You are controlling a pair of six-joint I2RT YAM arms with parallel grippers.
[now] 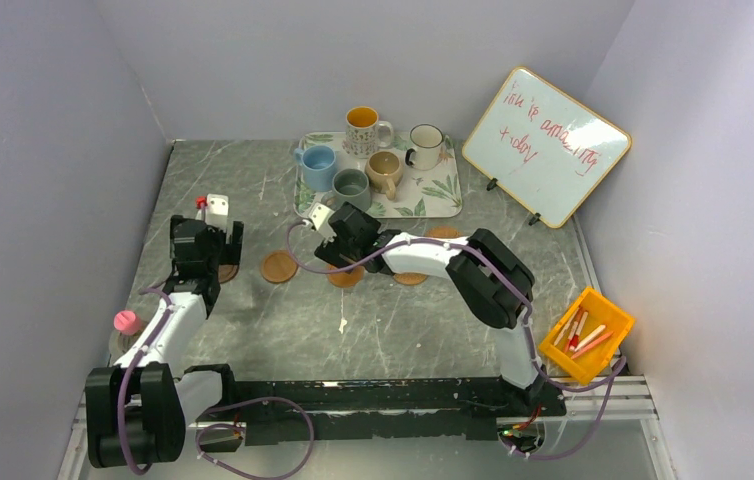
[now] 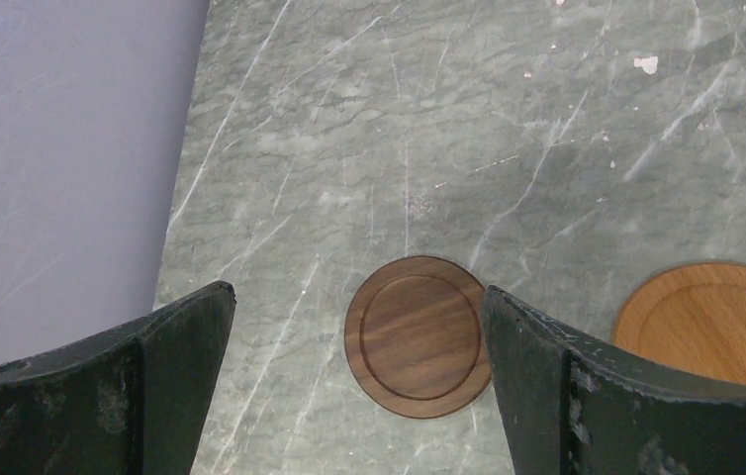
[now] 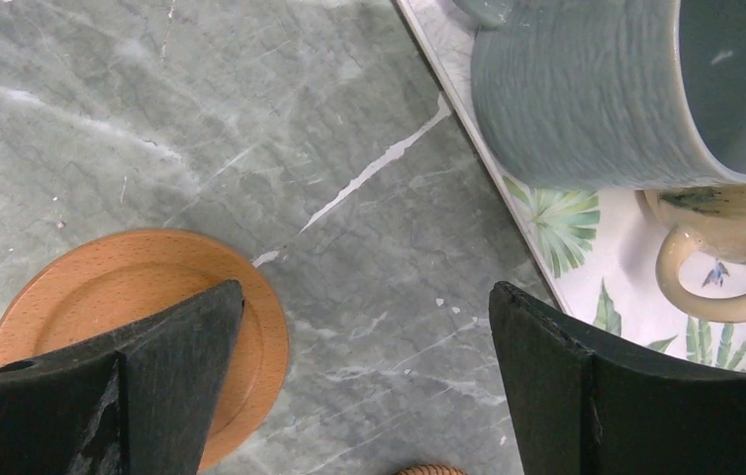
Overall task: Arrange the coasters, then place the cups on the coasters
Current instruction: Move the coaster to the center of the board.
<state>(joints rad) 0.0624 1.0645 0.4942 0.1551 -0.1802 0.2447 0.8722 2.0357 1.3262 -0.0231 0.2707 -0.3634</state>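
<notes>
Top external shows me five coasters (image 1: 279, 266) loosely lined on the table (image 1: 403, 330), all five cups (image 1: 351, 186) on the tray (image 1: 440, 207). My left gripper (image 2: 357, 297) and right gripper (image 3: 364, 292) both gape, holding nothing. Arranging looks nearly done; every cup placement remains.
</notes>
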